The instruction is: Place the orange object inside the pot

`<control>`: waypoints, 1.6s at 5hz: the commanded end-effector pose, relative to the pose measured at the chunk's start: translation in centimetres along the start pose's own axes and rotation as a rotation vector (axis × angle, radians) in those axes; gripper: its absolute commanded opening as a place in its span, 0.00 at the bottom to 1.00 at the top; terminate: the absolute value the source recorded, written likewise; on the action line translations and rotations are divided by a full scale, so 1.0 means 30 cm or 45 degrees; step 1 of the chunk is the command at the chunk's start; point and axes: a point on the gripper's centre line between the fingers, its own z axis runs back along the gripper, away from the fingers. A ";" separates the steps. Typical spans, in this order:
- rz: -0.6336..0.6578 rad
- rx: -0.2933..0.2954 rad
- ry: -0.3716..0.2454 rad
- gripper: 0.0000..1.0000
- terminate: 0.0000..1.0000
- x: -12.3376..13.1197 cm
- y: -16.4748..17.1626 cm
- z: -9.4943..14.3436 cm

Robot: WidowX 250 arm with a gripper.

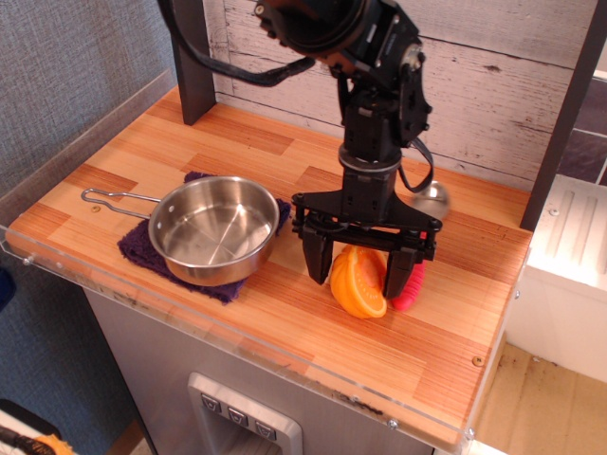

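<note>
Gripper pinches the orange object tipped on edge right of the pot; squeeze firm, lift straight, clear the rim, release over the centre.

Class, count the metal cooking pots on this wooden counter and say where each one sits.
1. The pot sits on a purple cloth at the counter's left, apart from the tool.

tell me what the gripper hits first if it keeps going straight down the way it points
The orange toy fruit: it already sits tilted between the fingers of the gripper, with the wooden tabletop right beneath it.
</note>
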 end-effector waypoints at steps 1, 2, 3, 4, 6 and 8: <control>-0.018 -0.037 -0.050 0.00 0.00 0.020 -0.025 0.044; -0.034 -0.088 -0.135 0.00 0.00 0.000 -0.002 0.182; 0.047 -0.151 -0.216 0.00 0.00 -0.026 0.085 0.304; 0.180 -0.099 -0.229 0.00 0.00 -0.035 0.213 0.360; 0.329 0.064 -0.098 0.00 0.00 -0.018 0.426 0.316; 0.295 -0.009 -0.064 1.00 0.00 -0.012 0.408 0.255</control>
